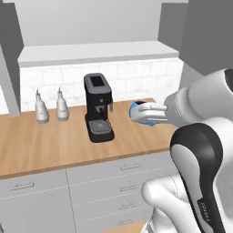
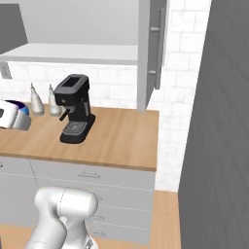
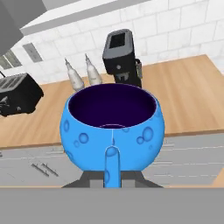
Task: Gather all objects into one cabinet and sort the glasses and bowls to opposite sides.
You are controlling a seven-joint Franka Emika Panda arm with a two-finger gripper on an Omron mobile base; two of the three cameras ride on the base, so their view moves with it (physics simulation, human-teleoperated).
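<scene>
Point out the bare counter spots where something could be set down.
Widest free stretch: wooden counter between the coffee machine and its right end. Also free in front of the two white bottles. Crowded: bottles and machine together near the backsplash.

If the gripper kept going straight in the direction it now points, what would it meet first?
The gripper is shut on the blue mug and points over the wooden counter toward the black coffee machine. The mug would probably reach that machine first, though depth is hard to judge; the two white bottles stand just left of that line.
</scene>
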